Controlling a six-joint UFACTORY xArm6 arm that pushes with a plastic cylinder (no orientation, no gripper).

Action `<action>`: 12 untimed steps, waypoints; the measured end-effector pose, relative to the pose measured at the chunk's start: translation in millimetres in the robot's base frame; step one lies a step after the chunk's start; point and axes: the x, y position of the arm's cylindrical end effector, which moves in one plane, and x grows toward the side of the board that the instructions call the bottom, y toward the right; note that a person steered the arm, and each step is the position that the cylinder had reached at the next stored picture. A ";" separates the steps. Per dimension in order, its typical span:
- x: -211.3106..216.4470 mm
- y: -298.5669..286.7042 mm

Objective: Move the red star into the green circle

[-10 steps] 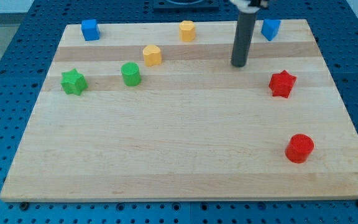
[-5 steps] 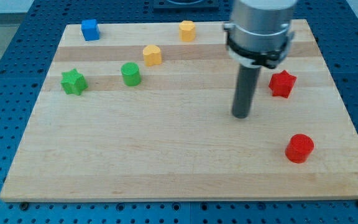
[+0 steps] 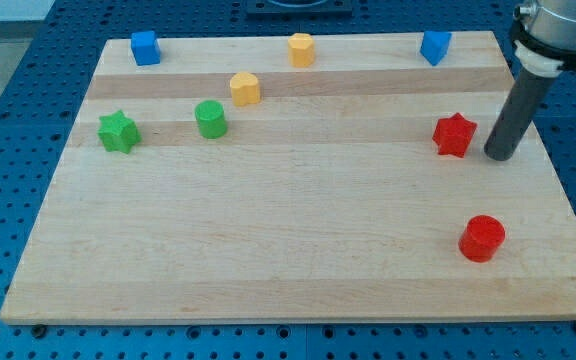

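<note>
The red star (image 3: 454, 134) lies on the wooden board at the view's right. The green circle (image 3: 210, 119) stands far to the view's left of it, in the upper left part of the board. My tip (image 3: 500, 157) rests on the board just to the right of the red star, a small gap apart from it and slightly lower in the view. The rod rises up to the top right corner of the view.
A green star (image 3: 118, 131) lies left of the green circle. Two yellow blocks (image 3: 245, 88) (image 3: 301, 48) sit above and to its right. Blue blocks (image 3: 145, 47) (image 3: 434, 46) sit near the top corners. A red circle (image 3: 482, 238) is at the lower right. The board's right edge (image 3: 553, 170) is near my tip.
My tip has moved from the middle of the board, left of the red star, to the star's right side. No block has moved.
</note>
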 end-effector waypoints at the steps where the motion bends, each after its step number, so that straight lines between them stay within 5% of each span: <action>1: -17.2 -0.5; 6: -15.5 -140.2; 12: 83.1 -266.1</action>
